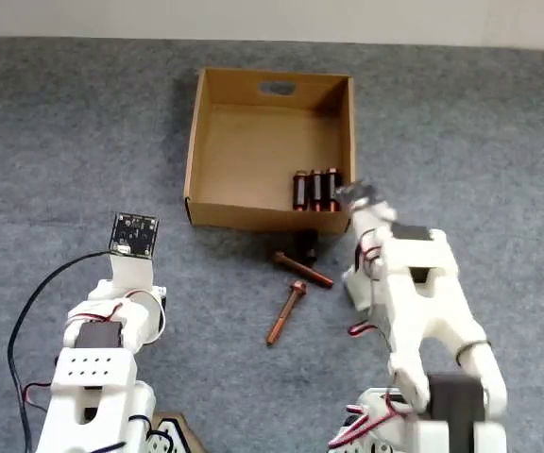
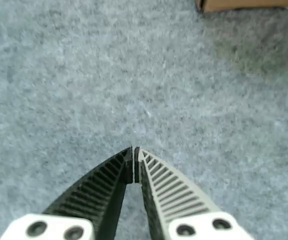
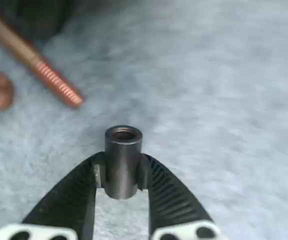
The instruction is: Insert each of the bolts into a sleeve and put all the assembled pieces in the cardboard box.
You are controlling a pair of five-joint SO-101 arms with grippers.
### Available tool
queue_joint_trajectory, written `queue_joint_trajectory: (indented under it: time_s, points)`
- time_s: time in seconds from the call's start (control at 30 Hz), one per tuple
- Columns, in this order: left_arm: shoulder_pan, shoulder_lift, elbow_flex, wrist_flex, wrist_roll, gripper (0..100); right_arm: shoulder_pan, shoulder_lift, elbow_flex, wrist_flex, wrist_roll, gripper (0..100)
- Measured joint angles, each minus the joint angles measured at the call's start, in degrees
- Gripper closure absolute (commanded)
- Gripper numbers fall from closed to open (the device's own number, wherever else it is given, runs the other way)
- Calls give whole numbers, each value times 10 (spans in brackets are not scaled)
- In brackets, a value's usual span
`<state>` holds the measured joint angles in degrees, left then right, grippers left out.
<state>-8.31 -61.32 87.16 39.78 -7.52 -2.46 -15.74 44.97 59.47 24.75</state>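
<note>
1. The right gripper (image 3: 121,167) pinches the dark sleeve (image 3: 123,147) at mid-body, with the bore upward and unblocked.
2. It looks like smooth, rigid metal, so probably slippery; squeezing across the round sides seems best.
3. Two bolts (image 1: 302,269) lie on the carpet (image 1: 83,142), just before the cardboard box (image 1: 193,142). Best taken by the plain shank.
4. The left gripper (image 2: 134,165) is pressed together, empty.

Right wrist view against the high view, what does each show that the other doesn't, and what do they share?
Right wrist view: the right pincer shut on a dark sleeve, its bore open. High view: the cardboard box with three assembled pieces in one corner, plus the left arm. Shared: two copper bolts on grey carpet.
</note>
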Motion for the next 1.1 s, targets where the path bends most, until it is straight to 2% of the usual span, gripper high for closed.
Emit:
queue_joint_trajectory:
  time_s: [0.17,0.23,0.33,0.47,0.53,0.7,0.8,0.97,1.1]
  points:
    - [0,0,-5,3,0,954,17,-178,-23,51,-47,992]
    - [0,0,-34,34,0,954,14,-256,-8,52,-72,992]
    - [0,0,-108,113,-8,954,16,-356,47,33,-113,992]
    - [24,0,-229,237,-93,954,18,-467,149,-20,-173,992]
    - [40,2,-292,297,-105,954,18,-522,198,-45,-206,992]
    - [139,62,-388,413,-109,954,18,-655,287,-62,-245,992]
    - [209,151,-419,425,-105,954,31,-727,328,-62,-251,992]
    - [312,324,-482,396,-11,946,109,-822,374,-62,-253,992]
    - [386,434,-520,345,43,836,127,-867,404,-62,-253,992]
